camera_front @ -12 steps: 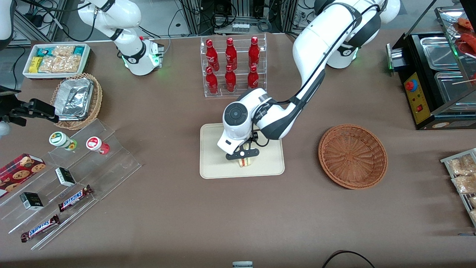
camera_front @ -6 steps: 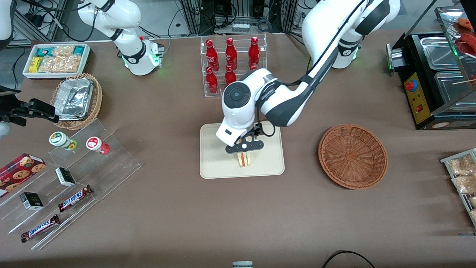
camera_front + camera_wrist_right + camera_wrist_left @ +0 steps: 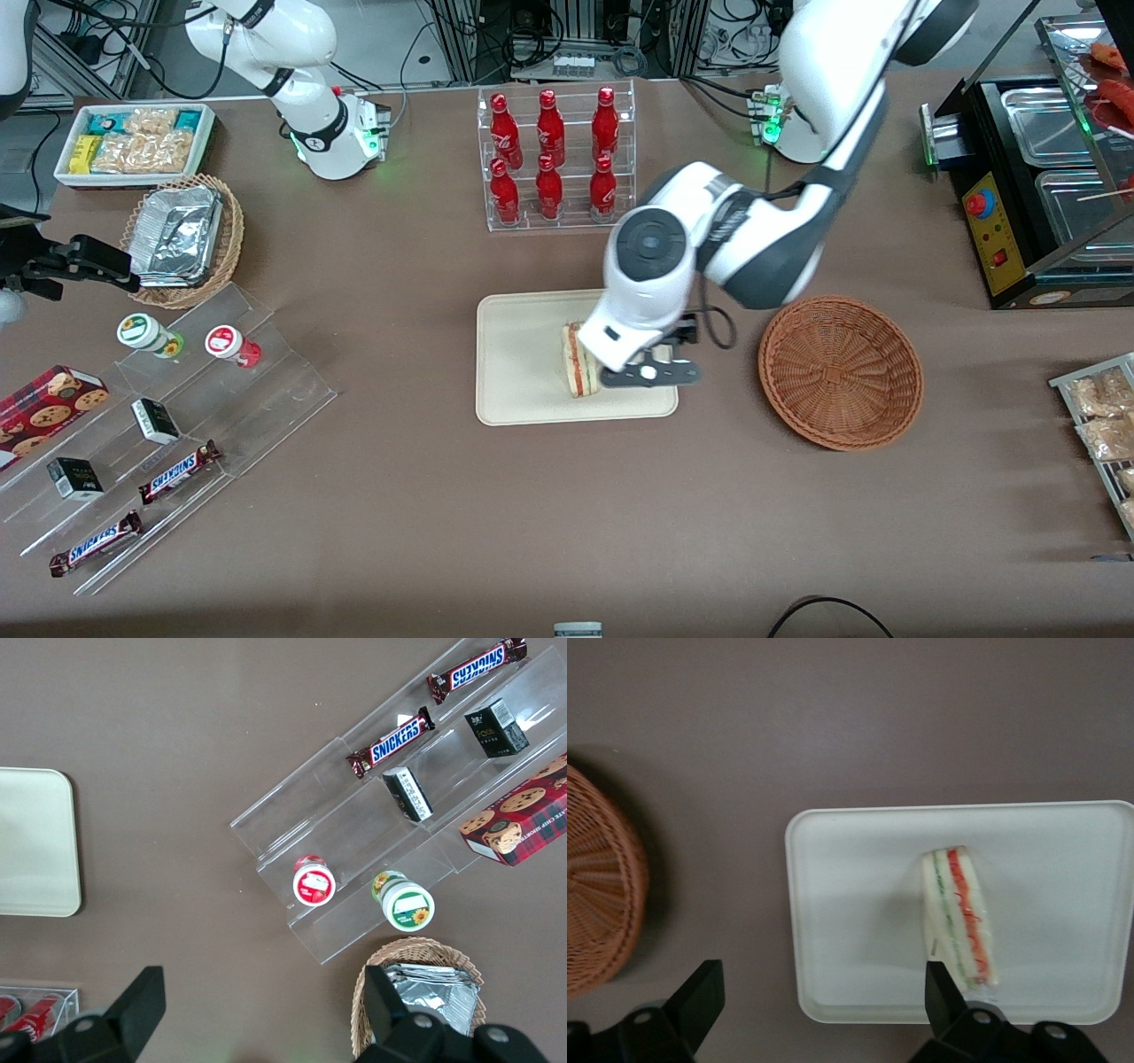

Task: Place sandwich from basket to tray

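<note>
Gripper (image 3: 824,1001) with fingers (image 3: 700,997) spread wide and holding nothing, raised above the edge of the tray (image 3: 859,868) that lies toward the basket (image 3: 598,895). In the left wrist view one fingertip hangs over bare tabletop between basket and tray; the other overlaps the end of the sandwich (image 3: 961,917), though contact cannot be judged from this view. The sandwich lies inside the tray, filling layers of red and green facing upward.

The front view shows the gripper (image 3: 648,374) at the tray (image 3: 518,354) edge, with the sandwich (image 3: 576,363) just beside it and partly covered by the wrist housing; the basket (image 3: 840,372) stands apart from the tray, toward the working arm's end of the table. This view also shows the rack of red bottles (image 3: 554,159), farther from the camera than the tray.

The right wrist view alone gives a close look at the clear stepped stand (image 3: 390,828) with candy bars (image 3: 390,742) and two small jars (image 3: 314,881).
</note>
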{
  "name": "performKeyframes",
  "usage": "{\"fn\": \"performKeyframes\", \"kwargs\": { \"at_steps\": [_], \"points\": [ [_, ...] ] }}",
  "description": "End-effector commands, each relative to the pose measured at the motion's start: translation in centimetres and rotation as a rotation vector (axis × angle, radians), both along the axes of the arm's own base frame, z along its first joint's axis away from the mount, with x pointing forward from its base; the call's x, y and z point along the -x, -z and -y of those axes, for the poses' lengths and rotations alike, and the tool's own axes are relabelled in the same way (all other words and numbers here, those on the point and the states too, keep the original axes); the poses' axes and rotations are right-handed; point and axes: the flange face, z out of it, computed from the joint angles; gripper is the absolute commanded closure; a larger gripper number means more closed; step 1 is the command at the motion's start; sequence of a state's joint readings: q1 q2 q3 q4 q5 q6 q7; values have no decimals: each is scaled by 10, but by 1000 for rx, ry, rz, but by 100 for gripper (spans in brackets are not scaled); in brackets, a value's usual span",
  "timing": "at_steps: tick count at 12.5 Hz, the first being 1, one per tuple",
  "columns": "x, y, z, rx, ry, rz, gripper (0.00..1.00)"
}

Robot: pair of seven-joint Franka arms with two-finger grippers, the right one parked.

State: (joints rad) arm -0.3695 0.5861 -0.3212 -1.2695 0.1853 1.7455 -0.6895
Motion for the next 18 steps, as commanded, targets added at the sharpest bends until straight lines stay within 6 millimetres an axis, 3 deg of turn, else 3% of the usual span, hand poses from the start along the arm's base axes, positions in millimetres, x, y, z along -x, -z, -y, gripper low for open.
{"fn": "performKeyframes", "kwargs": {
  "at_steps": [1, 3, 5, 8, 11, 14, 18],
  "points": [
    [-2, -23, -57, 26, 49, -32, 0],
    [-8, -35, -103, 42, 60, -45, 0],
    [-10, -42, -134, 57, 82, -52, 0],
    [-6, -50, -146, 47, 74, -49, 0],
    [0, -62, -181, 34, 84, -41, 0],
    [25, -82, -218, 31, 116, -60, 0],
    [47, -112, -241, 5, 103, -94, 0]
  ]
}}
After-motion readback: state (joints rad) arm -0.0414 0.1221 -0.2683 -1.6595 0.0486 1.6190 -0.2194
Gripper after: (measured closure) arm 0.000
